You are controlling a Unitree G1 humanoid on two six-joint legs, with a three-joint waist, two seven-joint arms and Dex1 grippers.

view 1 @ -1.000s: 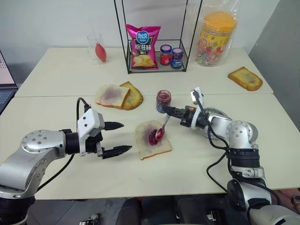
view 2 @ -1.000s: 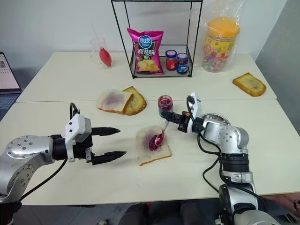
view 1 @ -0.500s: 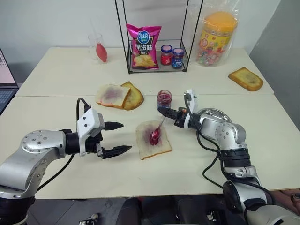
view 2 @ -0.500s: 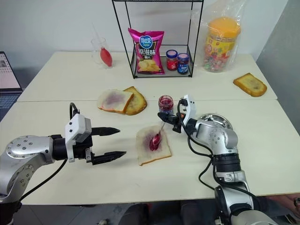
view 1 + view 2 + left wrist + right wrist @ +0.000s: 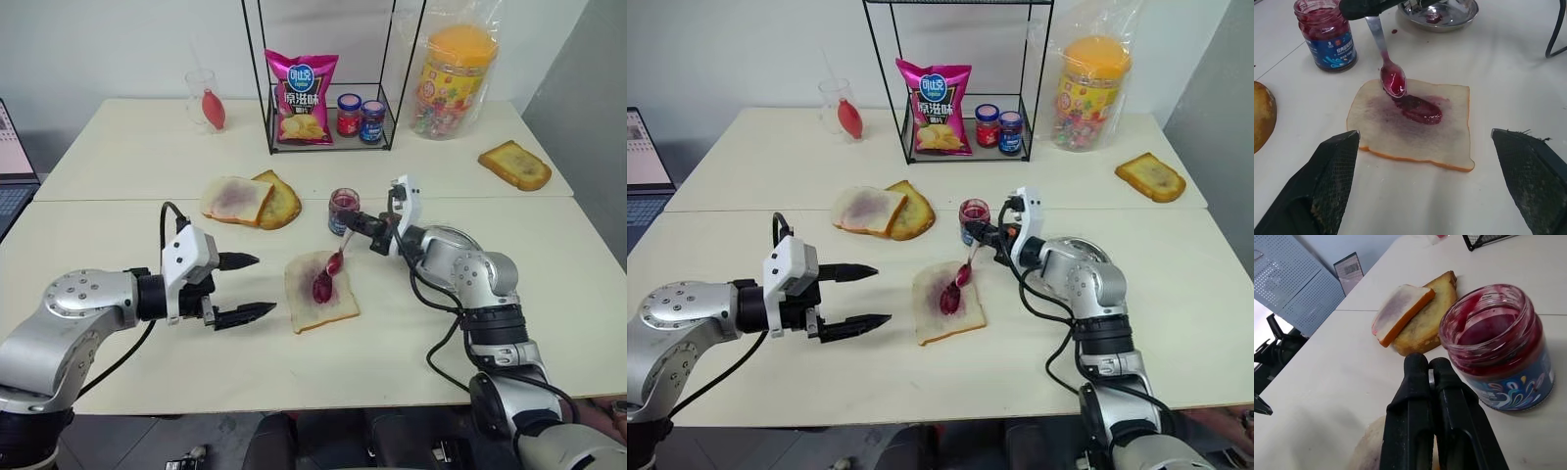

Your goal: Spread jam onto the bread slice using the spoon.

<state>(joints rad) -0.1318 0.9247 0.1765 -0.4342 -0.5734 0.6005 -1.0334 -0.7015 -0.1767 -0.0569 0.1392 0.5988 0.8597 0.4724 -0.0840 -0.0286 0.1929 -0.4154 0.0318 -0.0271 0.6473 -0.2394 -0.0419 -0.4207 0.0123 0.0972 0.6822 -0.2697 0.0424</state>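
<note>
Left gripper (image 5: pixel 257 286) at left, fingers spread wide, empty. Bread slice (image 5: pixel 319 291) flat on bench (image 5: pixel 118 225) centre, jam (image 5: pixel 1419 108) smeared mid-slice. Spoon (image 5: pixel 333 264) slants, bowl low near-left over slice, handle rising far-right into right gripper (image 5: pixel 351 223), fingers clamped on it, beside jam jar (image 5: pixel 343 209).

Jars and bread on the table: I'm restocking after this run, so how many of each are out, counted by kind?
Bread slices: 4 (jam-smeared bread slice, white slice overlapping a toasted one, far slice)
Small jam jars: 3 (open jam, red-labelled jar, blue-capped jar)
Large candy jar: 1
Total: 8
</note>
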